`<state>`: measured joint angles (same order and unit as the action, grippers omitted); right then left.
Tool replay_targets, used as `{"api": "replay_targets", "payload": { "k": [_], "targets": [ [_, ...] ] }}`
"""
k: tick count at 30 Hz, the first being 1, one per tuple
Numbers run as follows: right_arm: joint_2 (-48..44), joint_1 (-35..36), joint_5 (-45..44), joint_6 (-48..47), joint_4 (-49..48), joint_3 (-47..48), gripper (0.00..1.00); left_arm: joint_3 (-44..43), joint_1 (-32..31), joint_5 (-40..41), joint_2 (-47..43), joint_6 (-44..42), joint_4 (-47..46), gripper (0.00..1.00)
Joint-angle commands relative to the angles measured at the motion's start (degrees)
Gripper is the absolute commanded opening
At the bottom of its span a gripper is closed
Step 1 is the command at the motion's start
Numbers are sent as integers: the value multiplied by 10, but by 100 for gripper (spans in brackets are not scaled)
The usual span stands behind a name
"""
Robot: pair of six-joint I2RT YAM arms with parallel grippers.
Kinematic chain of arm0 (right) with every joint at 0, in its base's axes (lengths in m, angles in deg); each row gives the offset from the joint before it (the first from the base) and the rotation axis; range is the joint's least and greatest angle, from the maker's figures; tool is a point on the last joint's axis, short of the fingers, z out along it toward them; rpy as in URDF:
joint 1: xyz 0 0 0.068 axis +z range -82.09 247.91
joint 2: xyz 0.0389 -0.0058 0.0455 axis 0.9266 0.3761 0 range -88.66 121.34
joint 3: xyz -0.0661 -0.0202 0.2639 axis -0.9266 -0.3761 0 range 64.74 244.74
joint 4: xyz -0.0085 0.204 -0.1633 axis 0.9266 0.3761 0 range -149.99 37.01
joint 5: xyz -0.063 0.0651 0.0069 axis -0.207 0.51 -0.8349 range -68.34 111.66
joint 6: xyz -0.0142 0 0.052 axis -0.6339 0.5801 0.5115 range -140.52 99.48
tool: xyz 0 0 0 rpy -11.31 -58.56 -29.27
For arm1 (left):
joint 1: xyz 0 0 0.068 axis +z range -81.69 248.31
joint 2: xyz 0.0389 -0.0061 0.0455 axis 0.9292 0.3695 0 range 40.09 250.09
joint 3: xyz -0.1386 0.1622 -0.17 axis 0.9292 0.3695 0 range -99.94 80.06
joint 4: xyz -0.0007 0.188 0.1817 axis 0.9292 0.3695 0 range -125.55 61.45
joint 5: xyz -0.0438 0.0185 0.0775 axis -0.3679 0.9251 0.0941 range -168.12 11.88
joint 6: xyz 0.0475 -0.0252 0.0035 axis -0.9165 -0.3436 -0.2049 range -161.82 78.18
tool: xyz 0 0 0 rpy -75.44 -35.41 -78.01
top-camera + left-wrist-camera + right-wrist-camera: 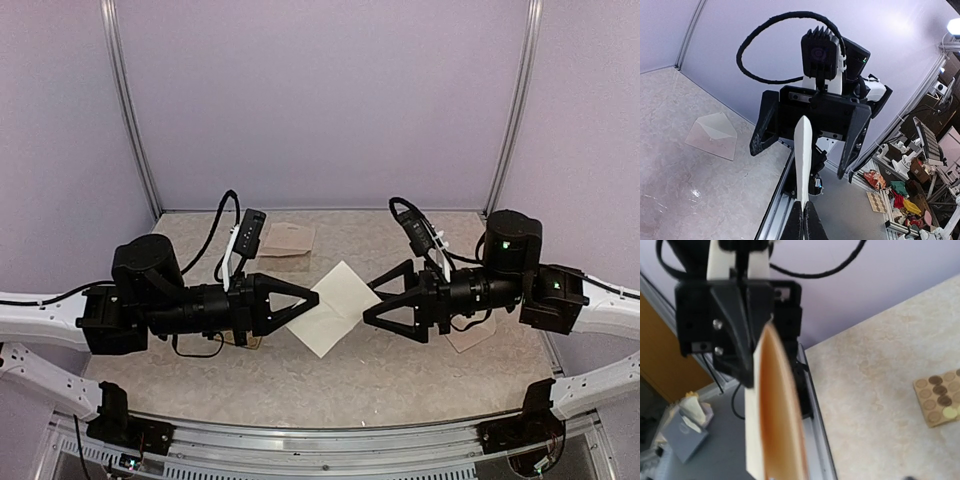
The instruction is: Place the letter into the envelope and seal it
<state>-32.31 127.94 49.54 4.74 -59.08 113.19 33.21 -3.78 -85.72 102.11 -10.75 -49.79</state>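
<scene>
Left gripper [314, 296]: jaws pinched together on one corner of the letter [335, 300]. The sheet is held flat, clear of the table [380, 385].

Right gripper [368, 312]: I read its jaws as spread wide, one above and one below the letter's opposite corner. I cannot tell whether either pad touches the paper.

Envelope [470, 335]: flat on the table, back behind the right jaws and under that wrist, pointed flap showing.

Sticker sheet [288, 238]: on the table, under the left wrist.
</scene>
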Motion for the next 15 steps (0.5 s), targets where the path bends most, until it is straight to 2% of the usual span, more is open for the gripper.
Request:
{"api": "replay_targets", "payload": {
  "k": [1, 2, 4, 7, 8, 10, 15],
  "targets": [
    [6, 14, 21, 23, -67, -9, 72, 8, -3, 11, 7, 8, -43, 0],
    [5, 14, 24, 27, -85, -14, 61, 11, -3, 12, 7, 9, -47, 0],
    [2, 14, 29, 36, -112, -25, 33, 13, -3, 11, 6, 10, -51, 0],
    [2, 14, 32, 40, -125, -32, 4, 10, -2, 9, 9, 10, -44, 0],
    [3, 14, 32, 39, -126, -32, 0, 7, -2, 11, 10, 11, -37, 0],
    [3, 14, 34, 32, -117, -30, 0, 0, -2, 12, 13, 8, -18, 6],
    [9, 14, 35, -11, -24, 4, 0, -23, 4, -4, 11, -8, 50, 35]
  ]
}}
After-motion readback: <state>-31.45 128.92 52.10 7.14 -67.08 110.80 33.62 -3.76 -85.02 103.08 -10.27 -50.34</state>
